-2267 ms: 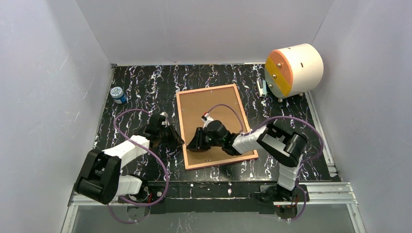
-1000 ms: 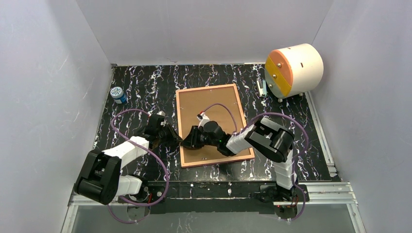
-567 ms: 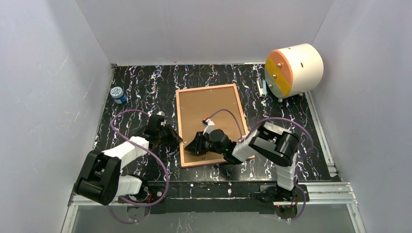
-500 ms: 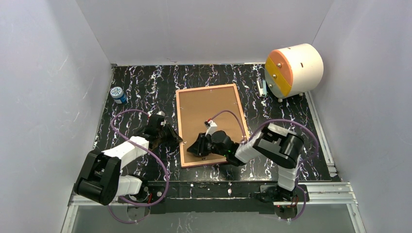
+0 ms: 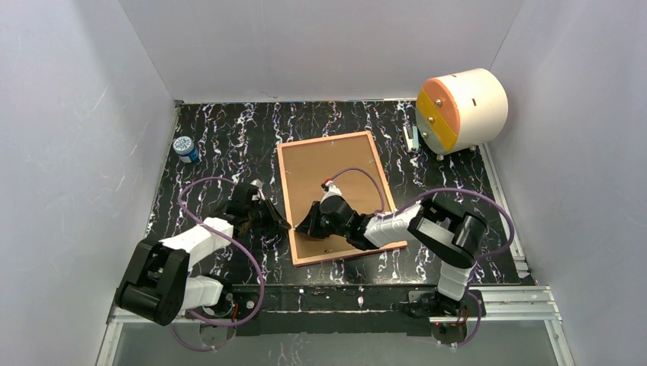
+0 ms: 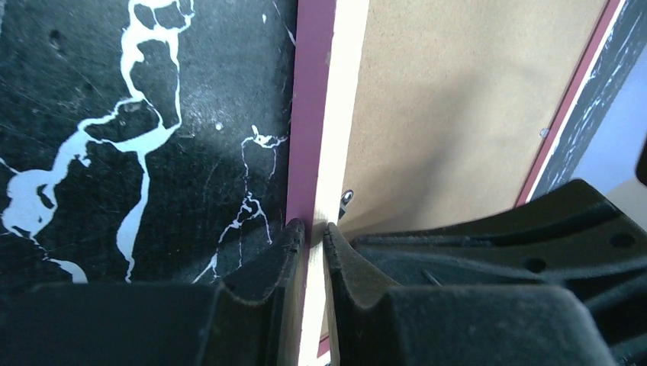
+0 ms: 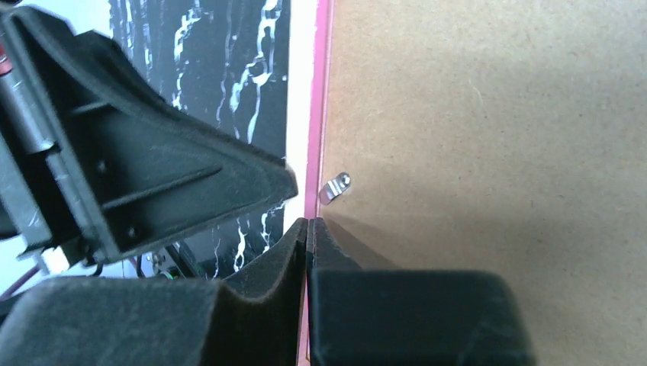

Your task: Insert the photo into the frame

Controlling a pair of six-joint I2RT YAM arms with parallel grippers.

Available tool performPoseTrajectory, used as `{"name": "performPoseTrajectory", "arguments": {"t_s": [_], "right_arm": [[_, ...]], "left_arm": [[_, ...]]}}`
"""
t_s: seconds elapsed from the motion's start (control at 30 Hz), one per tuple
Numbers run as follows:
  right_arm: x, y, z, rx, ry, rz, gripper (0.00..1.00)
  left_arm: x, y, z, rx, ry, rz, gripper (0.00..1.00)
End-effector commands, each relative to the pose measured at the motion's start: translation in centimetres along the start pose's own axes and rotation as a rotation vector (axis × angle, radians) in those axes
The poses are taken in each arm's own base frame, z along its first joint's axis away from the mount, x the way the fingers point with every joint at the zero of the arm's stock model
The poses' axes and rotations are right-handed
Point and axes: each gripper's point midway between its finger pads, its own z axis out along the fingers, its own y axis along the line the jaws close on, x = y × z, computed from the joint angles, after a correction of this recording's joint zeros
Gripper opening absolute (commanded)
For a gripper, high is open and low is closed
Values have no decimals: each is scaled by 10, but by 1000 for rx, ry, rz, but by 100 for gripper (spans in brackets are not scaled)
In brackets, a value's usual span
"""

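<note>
At the frame's (image 5: pixel 324 139) nine o'clock rail, the right gripper (image 7: pixel 307 225) has its jaws completely shut, tips together beside a small metal tab (image 7: pixel 336 187). The left gripper (image 6: pixel 313 229) is pinching that rail. The frame is lying face down mid-table, its near end nudging toward three o'clock. The photo isn't showing; I'd guess the backing board (image 5: pixel 336 175) is being fastened.

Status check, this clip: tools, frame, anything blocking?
Left tool pinching frame rim. Right tool shut at same rim, by metal tab. Frame face-down, backing board on; photo unseen.
</note>
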Motion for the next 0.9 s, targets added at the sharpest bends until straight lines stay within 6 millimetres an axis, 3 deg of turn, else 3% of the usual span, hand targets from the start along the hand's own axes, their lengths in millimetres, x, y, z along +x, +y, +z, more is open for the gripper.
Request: {"name": "performPoseTrajectory", "arguments": {"t_s": [0.0,0.37,0.63,0.87], "right_arm": [[8,-25,9,129,21,83,12],[11,-58,17,290,-4,169,14],[8,-70,23,334,-36,149,13],[11,-81,28,301,-79,186,4]], "left_arm": [[28,9,-4,-1,93,-18,0],[35,21,3,-21,111,-15,0],[36,27,5,-42,110,-13,0],[42,36,7,-69,121,-21,0]]}}
